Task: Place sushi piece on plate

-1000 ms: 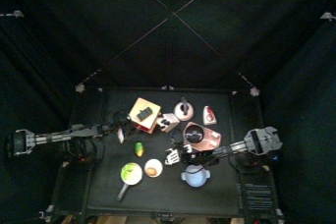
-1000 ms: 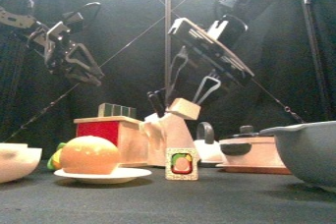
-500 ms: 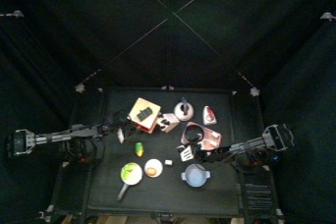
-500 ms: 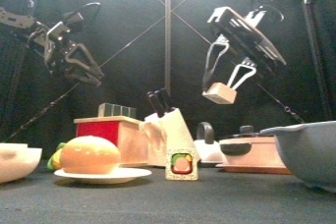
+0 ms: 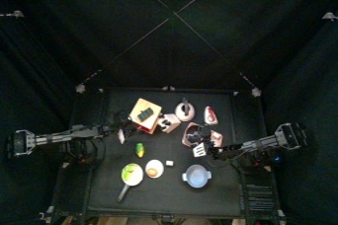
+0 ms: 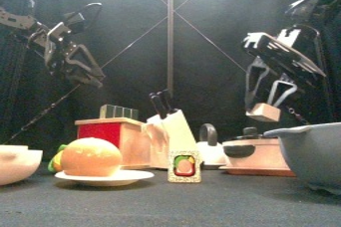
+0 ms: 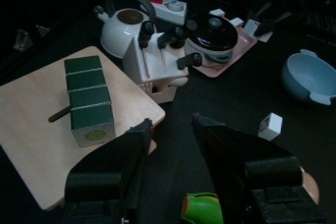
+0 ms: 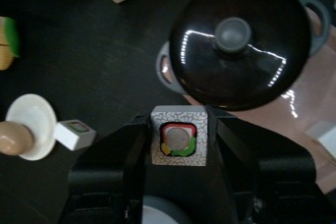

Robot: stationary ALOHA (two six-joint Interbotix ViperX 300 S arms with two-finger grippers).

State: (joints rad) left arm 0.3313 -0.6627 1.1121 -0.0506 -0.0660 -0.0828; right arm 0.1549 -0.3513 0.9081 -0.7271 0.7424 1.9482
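This is a robot lab cell got up as a toy kitchen: black curtains (image 5: 79, 32) hang from crossed poles around a small black bench (image 5: 99, 194), with an arm (image 5: 53, 140) reaching in from each side. The bench carries play kitchenware: a lidded pot (image 8: 243, 56), a kettle (image 7: 122, 28), a knife block (image 6: 170, 136), a cutting board (image 7: 53, 140), a bowl (image 7: 315, 76) and a plate (image 6: 104, 178) with a bun on it.

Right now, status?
Right gripper shut on sushi piece, raised over pot. Left gripper open, idle. Plate holds a bun.
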